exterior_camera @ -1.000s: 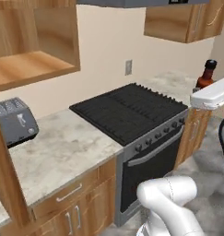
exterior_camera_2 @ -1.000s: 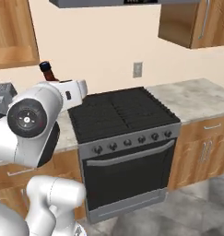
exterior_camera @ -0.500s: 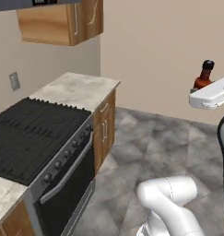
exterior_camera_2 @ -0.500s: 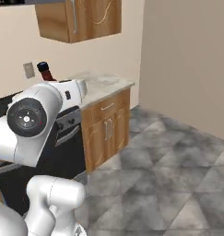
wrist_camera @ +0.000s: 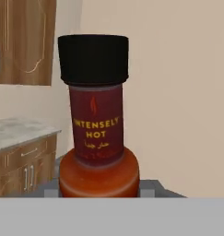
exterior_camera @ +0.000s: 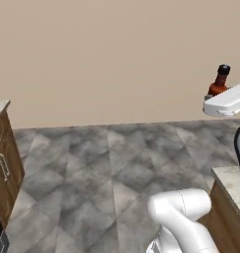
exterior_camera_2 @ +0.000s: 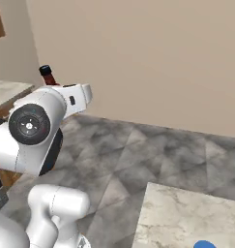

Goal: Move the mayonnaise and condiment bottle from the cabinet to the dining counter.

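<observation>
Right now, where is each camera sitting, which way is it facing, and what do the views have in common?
Left base view: behind the arm's left, facing a beige wall and grey floor; white arm at lower right.
Right base view: behind its right, facing the wall and the dining counter; arm at left.
Hand view: on the hand, looking along the gripper at the condiment bottle.
All share the condiment bottle.

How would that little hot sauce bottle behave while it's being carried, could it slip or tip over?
The condiment bottle looks rigid and smooth, probably glass or hard plastic, so it could be a bit slippery. It is tall and slim with a narrow neck, standing upright in the gripper, so once set down it may tip easily if nudged. Being small, it is likely light.
</observation>
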Available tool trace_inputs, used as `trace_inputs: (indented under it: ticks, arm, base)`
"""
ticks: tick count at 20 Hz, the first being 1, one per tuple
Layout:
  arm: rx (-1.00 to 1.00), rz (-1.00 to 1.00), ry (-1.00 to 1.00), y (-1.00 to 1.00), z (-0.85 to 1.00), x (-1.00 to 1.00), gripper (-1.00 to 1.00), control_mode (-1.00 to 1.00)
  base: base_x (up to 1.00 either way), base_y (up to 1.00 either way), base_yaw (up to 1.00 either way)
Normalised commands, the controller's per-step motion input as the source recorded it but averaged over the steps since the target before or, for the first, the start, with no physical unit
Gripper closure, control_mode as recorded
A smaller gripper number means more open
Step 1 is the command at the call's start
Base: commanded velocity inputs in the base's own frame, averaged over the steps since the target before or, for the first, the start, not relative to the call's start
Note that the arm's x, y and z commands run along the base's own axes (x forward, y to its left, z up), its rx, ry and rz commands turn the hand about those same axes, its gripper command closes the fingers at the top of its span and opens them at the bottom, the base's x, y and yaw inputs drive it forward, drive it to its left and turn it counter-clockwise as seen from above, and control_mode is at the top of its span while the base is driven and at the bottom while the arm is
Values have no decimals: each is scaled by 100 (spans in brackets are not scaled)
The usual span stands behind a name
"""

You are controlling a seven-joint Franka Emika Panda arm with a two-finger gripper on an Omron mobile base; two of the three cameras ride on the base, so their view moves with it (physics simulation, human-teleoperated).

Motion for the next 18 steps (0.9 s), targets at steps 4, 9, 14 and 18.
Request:
trace_inputs:
  ticks: [4, 9, 14, 18]
  arm:
    - [0, 0, 0, 0, 0, 0, 100, 100]
    - [0, 0, 0, 0, 0, 0, 100, 100]
    - [0, 0, 0, 0, 0, 0, 100, 100]
    - [0, 0, 0, 0, 0, 0, 100, 100]
  base:
    - [-22, -20, -52]
    - [-30, 31, -22]
    - [-30, 41, -13]
    - [-25, 11, -17]
